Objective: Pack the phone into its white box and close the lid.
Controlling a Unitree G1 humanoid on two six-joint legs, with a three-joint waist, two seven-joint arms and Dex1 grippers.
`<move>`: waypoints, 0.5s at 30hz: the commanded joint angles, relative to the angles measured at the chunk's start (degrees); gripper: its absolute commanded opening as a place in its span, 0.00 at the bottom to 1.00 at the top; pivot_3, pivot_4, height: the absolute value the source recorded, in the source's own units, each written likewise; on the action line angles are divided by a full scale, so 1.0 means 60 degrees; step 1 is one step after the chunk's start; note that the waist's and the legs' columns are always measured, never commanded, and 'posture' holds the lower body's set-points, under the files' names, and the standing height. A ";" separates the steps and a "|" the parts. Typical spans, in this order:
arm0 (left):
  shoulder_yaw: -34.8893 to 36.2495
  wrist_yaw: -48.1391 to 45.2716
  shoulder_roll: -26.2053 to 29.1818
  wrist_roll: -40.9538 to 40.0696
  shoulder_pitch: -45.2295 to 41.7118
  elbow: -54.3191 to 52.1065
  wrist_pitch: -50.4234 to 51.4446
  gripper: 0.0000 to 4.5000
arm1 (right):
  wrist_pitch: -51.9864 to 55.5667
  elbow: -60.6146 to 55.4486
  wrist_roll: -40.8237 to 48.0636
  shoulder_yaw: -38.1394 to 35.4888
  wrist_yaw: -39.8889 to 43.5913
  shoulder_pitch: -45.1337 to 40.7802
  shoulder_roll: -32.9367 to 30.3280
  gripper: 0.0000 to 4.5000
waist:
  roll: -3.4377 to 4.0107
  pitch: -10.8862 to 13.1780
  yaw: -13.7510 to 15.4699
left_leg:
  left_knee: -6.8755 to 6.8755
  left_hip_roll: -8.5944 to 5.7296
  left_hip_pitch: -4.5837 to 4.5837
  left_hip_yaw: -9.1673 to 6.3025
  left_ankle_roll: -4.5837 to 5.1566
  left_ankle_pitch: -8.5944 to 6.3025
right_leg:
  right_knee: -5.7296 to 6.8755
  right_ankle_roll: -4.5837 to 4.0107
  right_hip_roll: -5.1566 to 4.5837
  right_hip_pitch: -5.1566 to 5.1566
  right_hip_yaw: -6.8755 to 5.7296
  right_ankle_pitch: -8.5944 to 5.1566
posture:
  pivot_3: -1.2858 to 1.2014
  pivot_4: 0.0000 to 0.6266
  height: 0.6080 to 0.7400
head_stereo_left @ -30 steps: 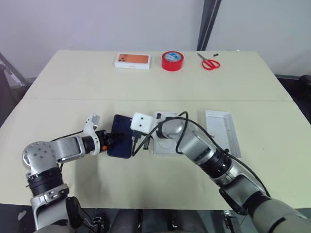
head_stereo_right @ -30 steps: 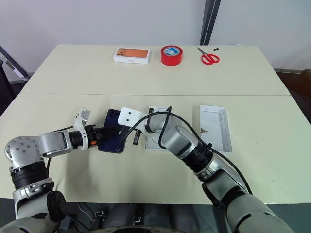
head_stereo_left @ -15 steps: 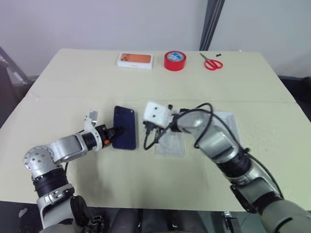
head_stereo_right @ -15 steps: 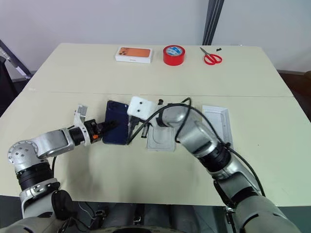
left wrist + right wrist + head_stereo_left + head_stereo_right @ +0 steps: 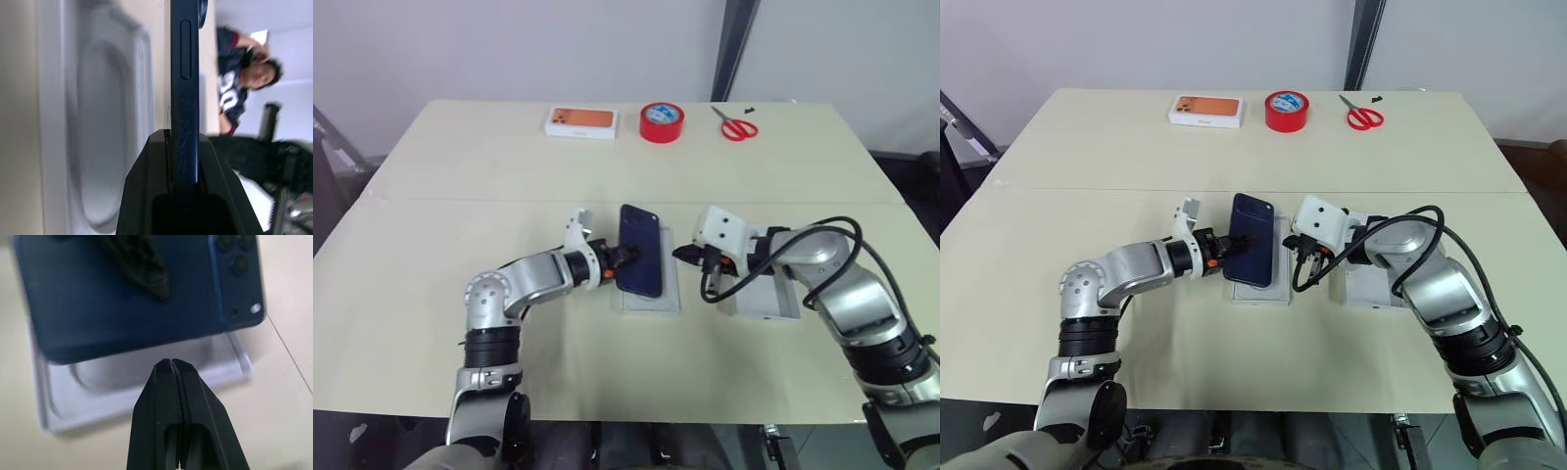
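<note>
My left gripper (image 5: 625, 257) is shut on the left long edge of the dark navy phone (image 5: 639, 251) and holds it just above the table's middle, back face up. In the left wrist view my fingers (image 5: 215, 171) clamp the phone (image 5: 185, 73) edge-on. Under it lies a thin white insert (image 5: 651, 294) with a rounded recess (image 5: 146, 367); I cannot tell whether the white box is beneath it. My right gripper (image 5: 680, 254) is shut and empty, its tip (image 5: 171, 363) close to the phone's right edge. The white lid (image 5: 766, 296) lies open side up, partly under my right arm.
Along the table's far edge sit a white box with an orange phone picture (image 5: 580, 121), a red tape roll (image 5: 662, 122) and red scissors (image 5: 735, 126). A person (image 5: 239, 73) shows behind the phone in the left wrist view.
My left gripper has carried the phone to the right until it hangs over the white insert. My right arm has swung right, off the insert, and now lies over the lid.
</note>
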 commanded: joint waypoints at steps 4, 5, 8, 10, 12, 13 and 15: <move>-0.0411 -0.0637 0.0245 0.0273 -0.0282 0.0152 -0.0009 0.17 | -0.0358 0.0002 0.0051 -0.0375 -0.0255 -0.0110 -0.0239 0.00 | -0.0001 0.0000 0.0053 | 0.0003 0.0000 -0.0001 0.0000 -0.0002 0.0002 | -0.0004 0.0000 0.0001 0.0004 -0.0001 0.0000 | 0.52 0.24 0.92; -0.0442 -0.0745 0.0270 0.0303 -0.0305 0.0160 0.0007 0.23 | -0.0371 0.0010 0.0060 -0.0372 -0.0268 -0.0110 -0.0248 0.00 | -0.0001 0.0000 0.0057 | 0.0004 0.0000 -0.0001 0.0000 -0.0002 0.0002 | -0.0005 0.0000 0.0001 0.0005 -0.0001 0.0000 | 0.52 0.24 0.92; -0.0571 -0.1035 0.0280 0.0321 -0.0288 0.0073 0.0091 0.54 | -0.0393 0.0035 0.0072 -0.0340 -0.0314 -0.0126 -0.0253 0.00 | -0.0001 0.0000 0.0060 | 0.0004 0.0001 -0.0001 -0.0001 -0.0003 0.0003 | -0.0007 0.0000 0.0000 0.0007 -0.0001 0.0000 | 0.52 0.24 0.92; -0.0685 -0.1227 0.0292 0.0288 -0.0222 -0.0076 0.0186 0.77 | -0.0392 0.0041 0.0075 -0.0293 -0.0348 -0.0159 -0.0212 0.00 | -0.0001 0.0000 0.0061 | 0.0005 0.0001 -0.0001 -0.0001 -0.0004 0.0003 | -0.0009 0.0000 0.0000 0.0009 -0.0001 0.0000 | 0.52 0.24 0.92; -0.0750 -0.1407 0.0334 0.0300 -0.0210 -0.0187 0.0254 0.99 | -0.0397 0.0066 0.0081 -0.0251 -0.0370 -0.0203 -0.0170 0.00 | 0.0000 0.0000 0.0059 | 0.0005 0.0001 0.0000 -0.0001 -0.0005 0.0003 | -0.0009 0.0000 0.0000 0.0010 -0.0002 0.0000 | 0.52 0.24 0.92; -0.0791 -0.1509 0.0410 0.0376 -0.0236 -0.0241 0.0292 0.99 | -0.0403 0.0081 0.0080 -0.0229 -0.0379 -0.0221 -0.0157 0.00 | 0.0000 0.0000 0.0060 | 0.0005 0.0001 0.0002 -0.0001 -0.0005 0.0004 | -0.0009 0.0000 0.0000 0.0013 -0.0002 0.0000 | 0.52 0.24 0.92; -0.0909 -0.1743 0.0630 0.0577 -0.0334 -0.0376 0.0407 0.99 | -0.0414 0.0116 0.0075 -0.0189 -0.0383 -0.0254 -0.0141 0.00 | 0.0000 0.0000 0.0045 | 0.0005 0.0001 0.0004 -0.0001 -0.0006 0.0004 | -0.0009 0.0000 0.0000 0.0014 -0.0002 0.0000 | 0.52 0.24 0.92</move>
